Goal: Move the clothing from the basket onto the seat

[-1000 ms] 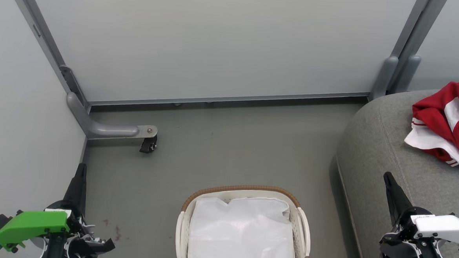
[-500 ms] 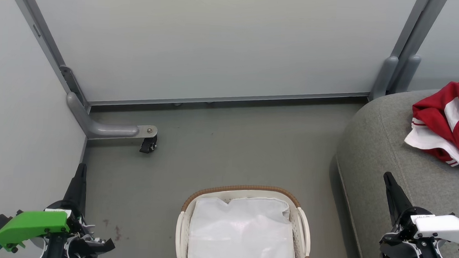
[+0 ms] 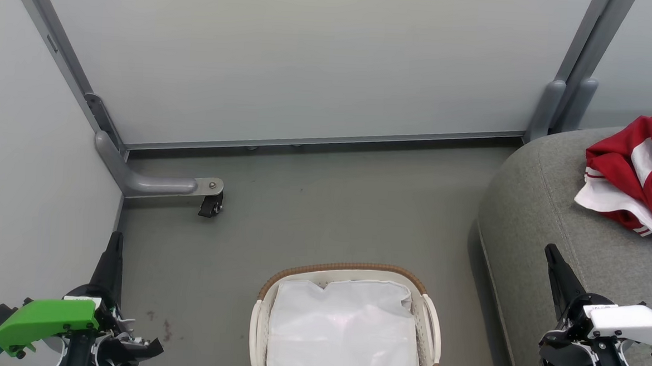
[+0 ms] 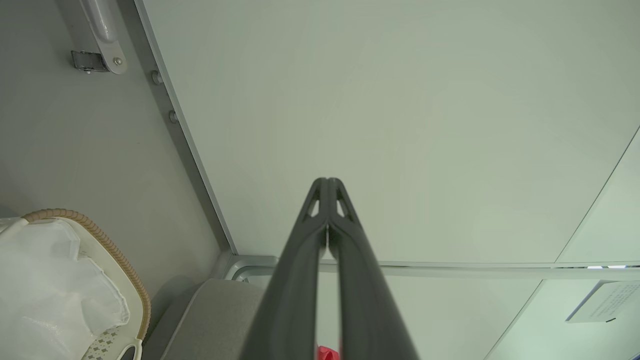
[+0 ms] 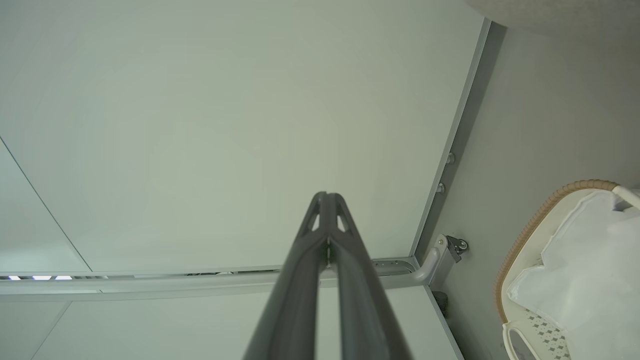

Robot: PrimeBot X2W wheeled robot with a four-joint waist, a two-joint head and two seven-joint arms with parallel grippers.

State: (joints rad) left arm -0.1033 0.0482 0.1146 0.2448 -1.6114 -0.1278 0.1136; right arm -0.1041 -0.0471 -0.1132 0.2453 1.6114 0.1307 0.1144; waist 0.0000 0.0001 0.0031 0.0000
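The red and white clothing lies bunched on the grey seat at the right edge of the head view; a sliver of the clothing shows red between the left fingers. The cream basket with its brown rim stands on the floor at bottom centre, holding a white lining sheet. It appears again as the basket and the basket in the wrist views. My left gripper is shut and empty at lower left. My right gripper is shut and empty over the seat's front edge.
Pale partition panels wall in the back and left. A grey metal foot with a black caster juts onto the floor at the left. Bare grey floor lies between basket, panels and seat.
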